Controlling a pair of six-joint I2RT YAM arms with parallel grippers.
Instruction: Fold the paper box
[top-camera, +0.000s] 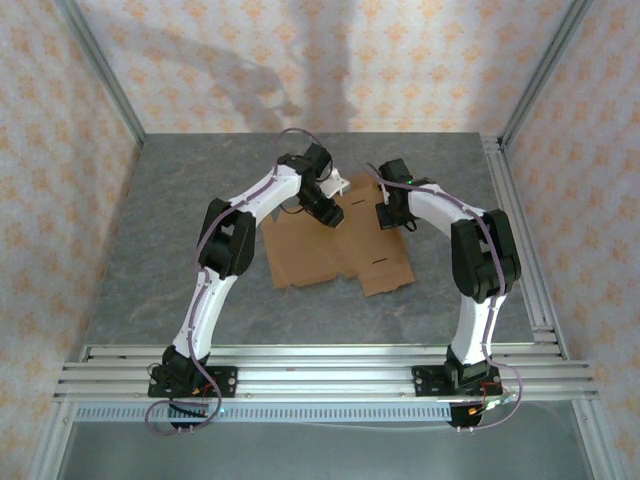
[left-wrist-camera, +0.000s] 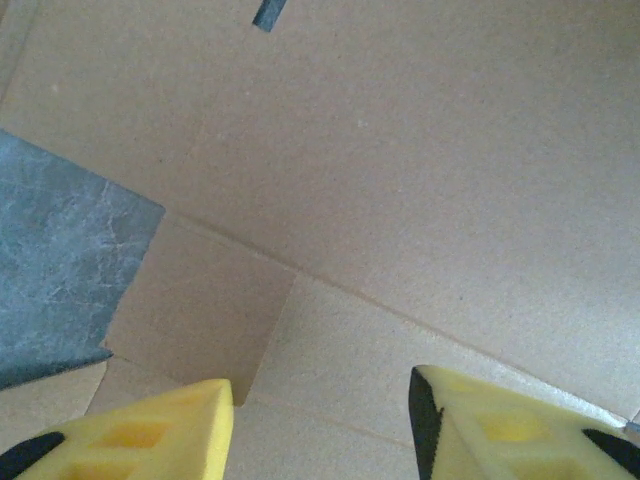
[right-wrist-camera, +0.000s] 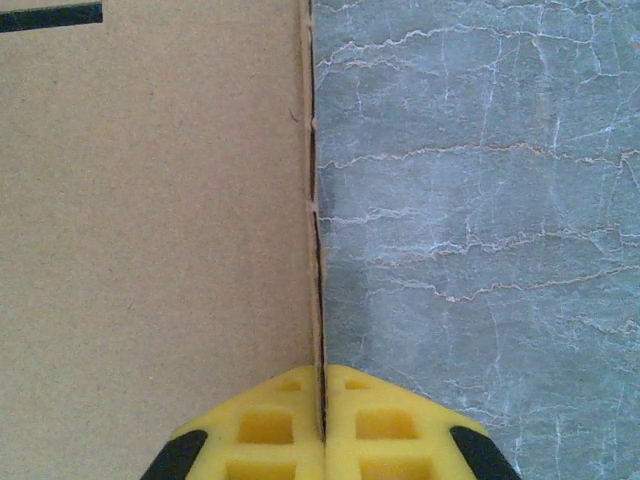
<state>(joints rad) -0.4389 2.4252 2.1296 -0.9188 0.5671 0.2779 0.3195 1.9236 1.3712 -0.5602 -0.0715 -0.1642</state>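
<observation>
The paper box is a flat brown die-cut sheet lying in the middle of the grey table. My left gripper hovers over its far left part. In the left wrist view its yellow fingers stand apart above creased cardboard, with nothing between them; the left gripper is open. My right gripper is at the sheet's far right edge. In the right wrist view the right gripper is shut on the thin edge of a cardboard panel, which runs straight up from between the pads.
Grey marbled table top surrounds the sheet, also seen as table right of the clamped edge. Aluminium rails cross the near edge. Patterned walls and metal posts enclose the space. A dark slot is cut in the cardboard.
</observation>
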